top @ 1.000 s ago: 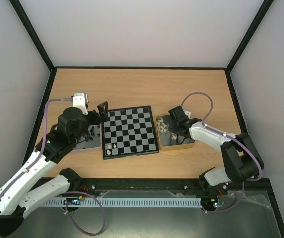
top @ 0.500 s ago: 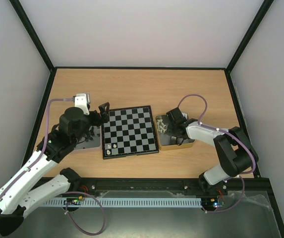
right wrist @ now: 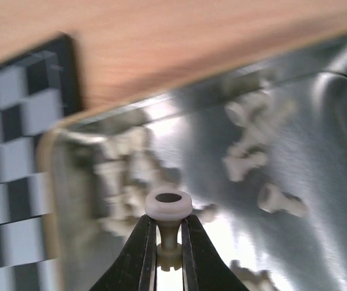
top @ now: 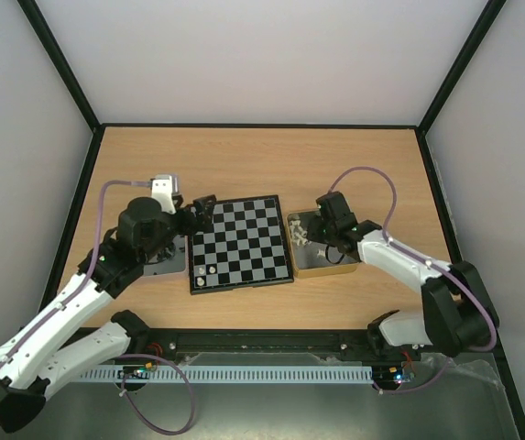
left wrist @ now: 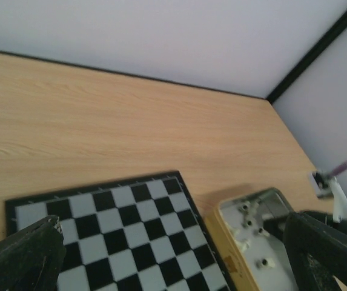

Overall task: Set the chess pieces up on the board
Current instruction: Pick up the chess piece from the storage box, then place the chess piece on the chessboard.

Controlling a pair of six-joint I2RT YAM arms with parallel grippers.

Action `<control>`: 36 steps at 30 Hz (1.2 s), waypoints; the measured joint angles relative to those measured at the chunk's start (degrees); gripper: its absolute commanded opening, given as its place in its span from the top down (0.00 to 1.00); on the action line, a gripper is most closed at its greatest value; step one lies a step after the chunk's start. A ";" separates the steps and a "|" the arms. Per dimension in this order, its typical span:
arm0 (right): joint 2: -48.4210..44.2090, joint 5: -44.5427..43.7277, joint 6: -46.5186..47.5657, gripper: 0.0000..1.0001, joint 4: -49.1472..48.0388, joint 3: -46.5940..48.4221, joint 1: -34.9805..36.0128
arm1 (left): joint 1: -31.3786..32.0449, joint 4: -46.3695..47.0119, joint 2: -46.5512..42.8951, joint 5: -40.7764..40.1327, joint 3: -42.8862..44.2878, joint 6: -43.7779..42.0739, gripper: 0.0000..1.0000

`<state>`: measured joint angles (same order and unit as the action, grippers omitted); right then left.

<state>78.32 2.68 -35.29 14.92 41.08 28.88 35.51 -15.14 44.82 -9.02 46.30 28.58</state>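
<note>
The board (top: 239, 243) lies mid-table, with three chess pieces (top: 205, 270) standing near its front left corner. My right gripper (right wrist: 169, 233) is shut on a cream-white chess piece (right wrist: 168, 205), pinching its stem, base end away from the wrist. It hangs over the right tin (top: 346, 266), where several more cream-white pieces (right wrist: 252, 160) lie loose. In the top view the right gripper (top: 322, 231) sits over that tin's left half. My left gripper (top: 205, 207) is open and holds nothing, hovering at the board's far left corner. In the left wrist view the board (left wrist: 118, 224) shows between its wide-apart fingers (left wrist: 22, 254).
A second shallow tin (top: 166, 263) lies left of the board, mostly hidden under my left arm. The gold-rimmed right tin (left wrist: 221, 227) touches the board's right edge. Black frame posts and pale walls close in the wooden table (top: 262, 165).
My right gripper has closed on a cream-white piece and risen a little over the tin. My left gripper has shifted right, toward the board's far left corner, still open.
</note>
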 measured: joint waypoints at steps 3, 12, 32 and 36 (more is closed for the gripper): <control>-4.17 5.92 0.63 0.93 -3.32 0.02 0.33 | -0.17 2.82 2.05 5.18 -1.40 1.75 0.00; -8.61 25.55 4.55 0.93 -15.50 0.00 8.02 | -0.17 11.50 12.96 25.18 -2.10 17.16 0.14; -8.79 36.85 9.77 0.92 -23.45 2.38 12.50 | 0.22 19.96 21.29 39.17 -2.97 33.27 0.69; -8.35 36.02 9.31 0.91 -23.78 2.38 12.61 | 0.20 21.79 21.29 39.85 -3.65 35.39 0.79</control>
<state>69.97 38.70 -25.98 -8.86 43.46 41.50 35.70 6.66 66.11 30.83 42.65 63.96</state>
